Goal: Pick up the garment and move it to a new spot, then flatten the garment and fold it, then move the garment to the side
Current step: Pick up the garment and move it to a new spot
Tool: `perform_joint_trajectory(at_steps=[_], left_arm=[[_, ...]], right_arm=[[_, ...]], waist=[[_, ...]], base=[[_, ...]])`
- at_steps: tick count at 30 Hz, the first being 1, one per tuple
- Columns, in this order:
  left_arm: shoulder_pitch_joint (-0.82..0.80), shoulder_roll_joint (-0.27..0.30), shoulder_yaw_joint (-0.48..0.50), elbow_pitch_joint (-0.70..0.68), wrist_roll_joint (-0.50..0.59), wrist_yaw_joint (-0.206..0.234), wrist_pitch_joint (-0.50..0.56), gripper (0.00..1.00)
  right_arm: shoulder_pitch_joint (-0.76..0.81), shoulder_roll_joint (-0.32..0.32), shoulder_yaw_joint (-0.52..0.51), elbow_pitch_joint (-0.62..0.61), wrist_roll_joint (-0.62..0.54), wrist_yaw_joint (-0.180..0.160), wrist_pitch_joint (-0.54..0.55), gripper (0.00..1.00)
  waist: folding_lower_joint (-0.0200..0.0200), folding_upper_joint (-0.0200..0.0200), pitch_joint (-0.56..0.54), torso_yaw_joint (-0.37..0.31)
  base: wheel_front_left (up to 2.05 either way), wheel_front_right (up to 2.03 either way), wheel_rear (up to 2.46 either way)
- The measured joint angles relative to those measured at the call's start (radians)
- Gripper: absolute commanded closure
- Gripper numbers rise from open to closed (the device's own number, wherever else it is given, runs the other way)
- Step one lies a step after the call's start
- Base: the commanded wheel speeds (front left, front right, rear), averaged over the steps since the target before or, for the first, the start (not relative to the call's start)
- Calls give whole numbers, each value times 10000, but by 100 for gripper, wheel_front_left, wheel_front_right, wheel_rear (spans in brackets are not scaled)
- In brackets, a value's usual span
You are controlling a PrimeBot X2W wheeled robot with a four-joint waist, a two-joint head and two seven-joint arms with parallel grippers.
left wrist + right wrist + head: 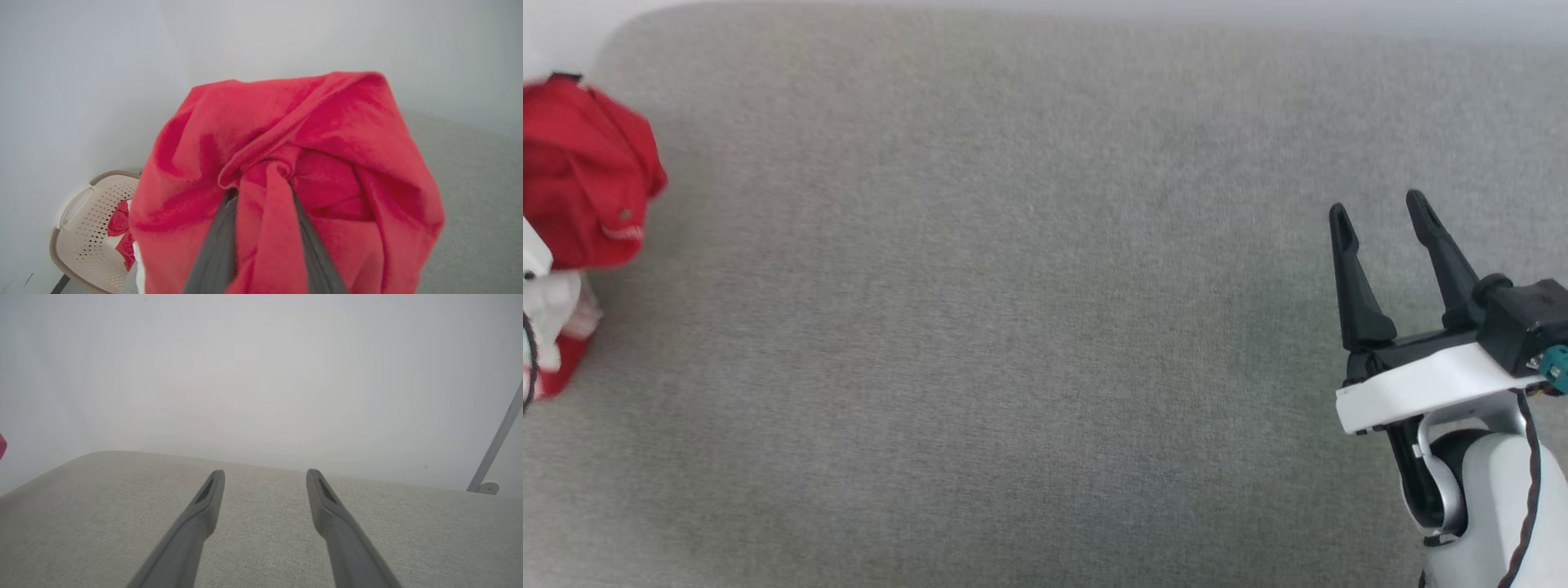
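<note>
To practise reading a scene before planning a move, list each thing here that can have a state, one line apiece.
garment, bunched up and gripped.
left end effector, shut on the garment.
right end effector, open and empty, over the grey surface.
basket, upright, some red cloth inside.

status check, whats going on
Left pincer shut on the garment, bunched red cloth. Right pincer open, empty, over grey surface. Basket beside, not blocking.

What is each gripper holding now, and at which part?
The left gripper pinches a bunched red fold of the garment; which part of it cannot be told. The right gripper holds nothing.
</note>
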Motion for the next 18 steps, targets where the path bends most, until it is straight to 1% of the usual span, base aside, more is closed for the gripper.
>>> perform_joint_trajectory(at_steps=[4,9,12,18], left_arm=[[-20,424,-596,-1043,-96,0,-320,100],[58,1045,-1110,-2456,-431,-2,-316,100],[236,1411,-1342,-3421,-646,-2,-86,100],[821,1996,-1626,-5607,-786,12,838,100]], right_arm=[[160,71,-59,171,75,0,-132,0],[314,196,-186,339,167,0,-330,0],[422,257,-265,424,186,0,-441,0],[645,351,-640,445,272,0,-623,0]], waist=[[0,0,-497,108],[0,0,-1049,202],[0,0,-1354,218],[0,0,-1862,109]], base=[[0,0,0],[0,0,0],[0,0,0],[0,0,0]])
